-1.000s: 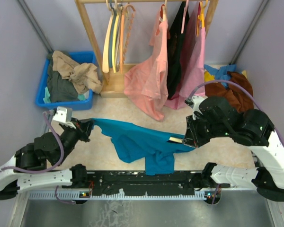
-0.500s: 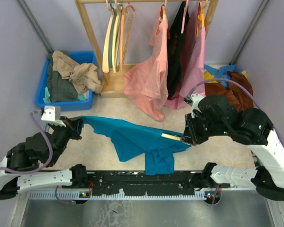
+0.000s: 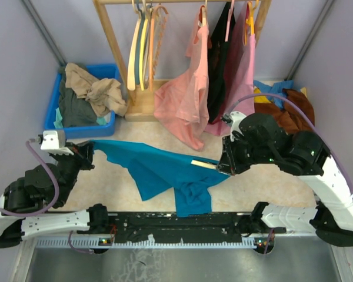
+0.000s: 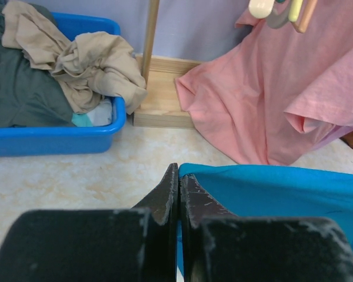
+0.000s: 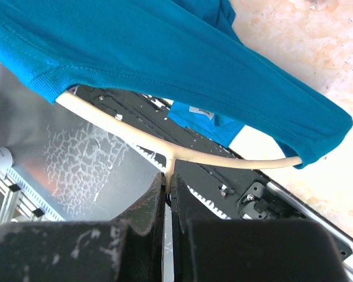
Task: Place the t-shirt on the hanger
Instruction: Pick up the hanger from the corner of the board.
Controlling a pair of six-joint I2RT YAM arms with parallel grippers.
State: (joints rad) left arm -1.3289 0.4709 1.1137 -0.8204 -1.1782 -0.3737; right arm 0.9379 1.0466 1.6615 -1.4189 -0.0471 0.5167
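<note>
Clamping t-shirt (image 3: 165, 170) edge in left gripper (image 4: 178, 171), hanger (image 5: 223, 160) stem in right gripper (image 5: 166, 176); holding t-shirt stretched between them, over hanger.

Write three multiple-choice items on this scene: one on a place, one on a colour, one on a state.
1. Where does the blue bin sit in the top view?
A. Far left, beside the wooden rack
B. Far right
C. Between the arm bases

2. What colour is the t-shirt held by the left end effector?
A. Pink
B. Black
C. Teal-blue

3. What state is the right end effector in?
A. Open and empty
B. Shut on the hanger
C. Shut on a pink shirt

Answers:
1 A: the bin lies left of the rack's post.
2 C: teal-blue cloth comes out from between the closed fingers.
3 B: its fingers pinch the cream hanger's stem.
</note>
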